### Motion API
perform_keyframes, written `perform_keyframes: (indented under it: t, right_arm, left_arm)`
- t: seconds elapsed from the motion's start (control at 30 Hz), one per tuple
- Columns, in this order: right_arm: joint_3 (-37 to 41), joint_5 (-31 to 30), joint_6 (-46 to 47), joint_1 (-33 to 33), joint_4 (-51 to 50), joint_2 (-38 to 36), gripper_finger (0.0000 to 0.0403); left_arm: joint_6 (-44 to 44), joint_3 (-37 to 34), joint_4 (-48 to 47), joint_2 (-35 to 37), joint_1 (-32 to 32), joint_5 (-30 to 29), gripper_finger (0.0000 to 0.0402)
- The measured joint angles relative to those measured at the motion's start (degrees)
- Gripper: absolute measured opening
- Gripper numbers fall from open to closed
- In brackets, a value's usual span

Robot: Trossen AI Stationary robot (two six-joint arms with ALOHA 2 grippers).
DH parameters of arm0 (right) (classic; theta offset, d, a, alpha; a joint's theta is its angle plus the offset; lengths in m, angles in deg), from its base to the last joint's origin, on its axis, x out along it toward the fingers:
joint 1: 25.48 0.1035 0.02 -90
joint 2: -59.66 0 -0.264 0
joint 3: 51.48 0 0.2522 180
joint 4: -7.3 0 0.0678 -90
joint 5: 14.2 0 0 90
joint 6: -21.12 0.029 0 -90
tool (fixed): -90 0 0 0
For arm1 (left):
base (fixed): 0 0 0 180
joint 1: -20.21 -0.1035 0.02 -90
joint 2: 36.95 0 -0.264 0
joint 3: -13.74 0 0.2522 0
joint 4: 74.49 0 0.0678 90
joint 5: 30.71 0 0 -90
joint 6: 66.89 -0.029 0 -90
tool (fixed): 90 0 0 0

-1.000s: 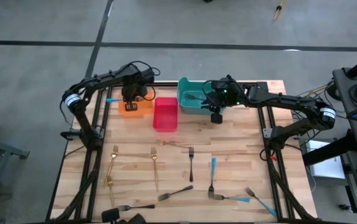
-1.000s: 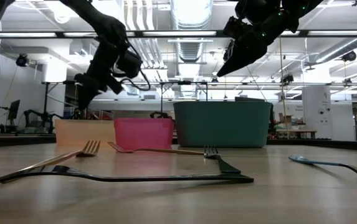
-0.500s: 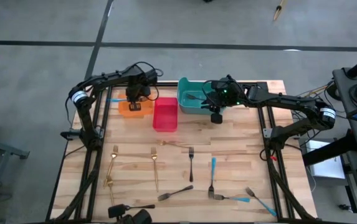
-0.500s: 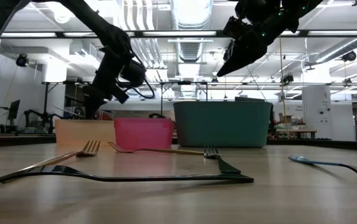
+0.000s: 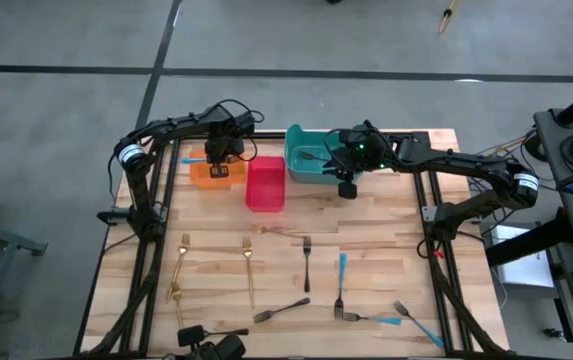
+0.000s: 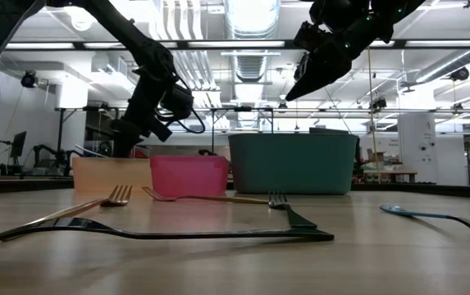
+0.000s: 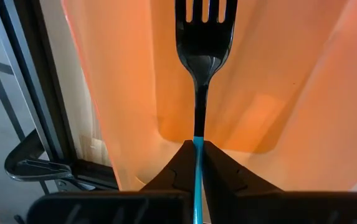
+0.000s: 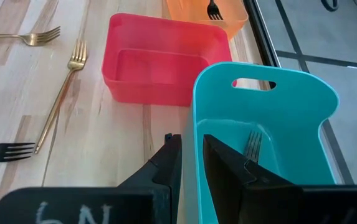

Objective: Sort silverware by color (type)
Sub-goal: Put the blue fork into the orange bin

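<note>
My left gripper (image 5: pixel 218 163) hangs over the orange bin (image 5: pixel 214 175), shut on a fork (image 7: pixel 204 59) with a dark head and a bright blue handle. My right gripper (image 5: pixel 334 168) hovers high above the teal bin (image 5: pixel 304 160), its fingers a narrow gap apart and holding nothing. One dark fork (image 8: pixel 253 146) lies inside the teal bin. The red bin (image 5: pixel 264 183) stands between the two. Gold forks (image 5: pixel 181 265), dark forks (image 5: pixel 307 262) and blue-handled forks (image 5: pixel 341 285) lie flat on the near half of the table. My left gripper pinches the fork's blue handle (image 7: pixel 197 149) between its two fingers, just behind where the blue meets the dark neck. The fingers point steeply down and lie across the fork. The tines stick out past the fingertips into the orange bin's opening (image 7: pixel 253 93).
The three bins stand in a row along the table's far edge. Metal frame rails (image 5: pixel 156 230) run along the table's left and right sides. A strip of bare wood lies between the bins and the scattered forks.
My left gripper has sunk toward the orange bin and shifted a little toward the table's right, carrying the blue-handled fork with it. It has stayed shut on the fork.
</note>
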Motion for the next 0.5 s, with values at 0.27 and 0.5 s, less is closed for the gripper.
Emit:
perform_keyframes:
  t: [0.27,0.5]
  right_arm:
    - [0.00,0.00,-0.08,0.00,0.02,0.00,0.0057]
    - [0.00,0.00,0.04,0.02,0.00,0.00,0.0057]
  left_arm:
    - [-0.01,0.00,0.11,0.00,0.00,0.07,0.0009]
    - [0.06,-0.02,0.17,0.00,0.00,0.09,0.0014]
